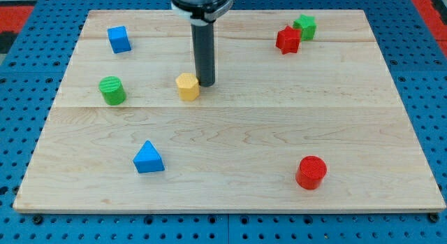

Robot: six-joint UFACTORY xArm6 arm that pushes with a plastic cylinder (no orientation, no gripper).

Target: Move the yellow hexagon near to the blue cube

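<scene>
The yellow hexagon (187, 86) lies on the wooden board, left of centre in the upper half. The blue cube (119, 39) sits near the board's top left corner, well up and left of the hexagon. My tip (206, 84) is at the lower end of the dark rod, right beside the hexagon's right side, touching it or nearly so.
A green cylinder (112, 90) stands left of the hexagon. A blue triangle (148, 158) lies at lower left. A red cylinder (311, 172) is at lower right. A red star-like block (287, 40) and a green block (304, 26) sit together at top right.
</scene>
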